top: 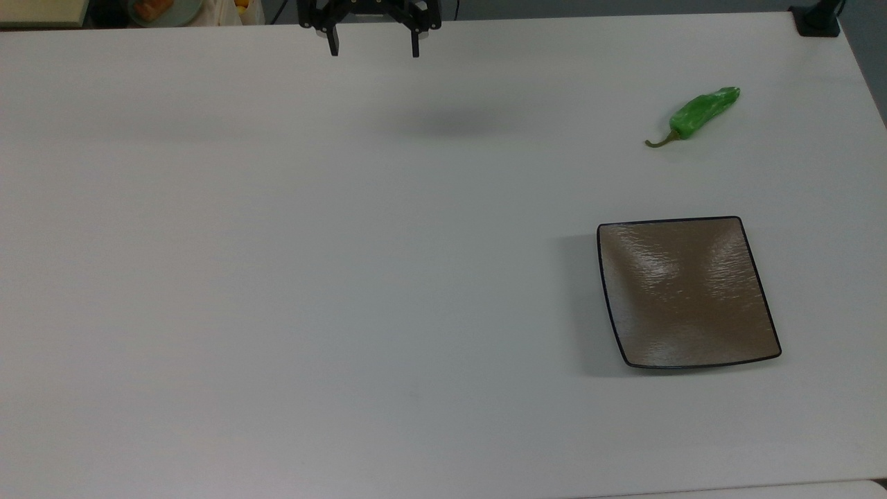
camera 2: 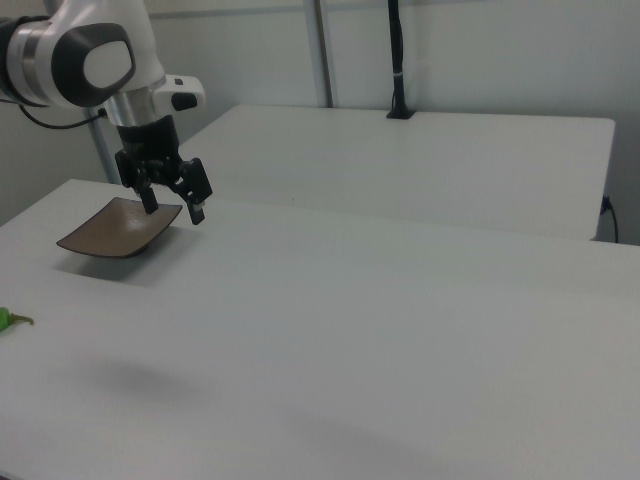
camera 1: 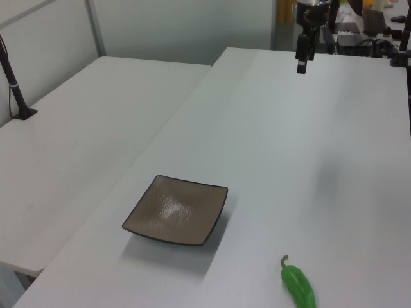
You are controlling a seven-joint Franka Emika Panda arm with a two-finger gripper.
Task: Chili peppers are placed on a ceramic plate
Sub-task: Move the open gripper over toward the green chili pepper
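The gripper (top: 374, 50) hangs above the far edge of the white counter (top: 346, 277), its jaws wide and holding nothing. The green chili pepper (top: 700, 111) lies on the counter near the top view's right, apart from the square brown ceramic plate (top: 686, 291), which holds nothing.

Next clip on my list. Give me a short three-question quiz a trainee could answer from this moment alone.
1. True or false: the chili pepper already lies on the ceramic plate.
2. Multiple choice: the gripper is A) shut on the pepper, B) open and holding nothing, C) resting on the plate.
3. In the top view, toward which side does the pepper's stem point?

Key:
1. False; it lies on the table, apart from the plate.
2. B.
3. The top view's lower left.
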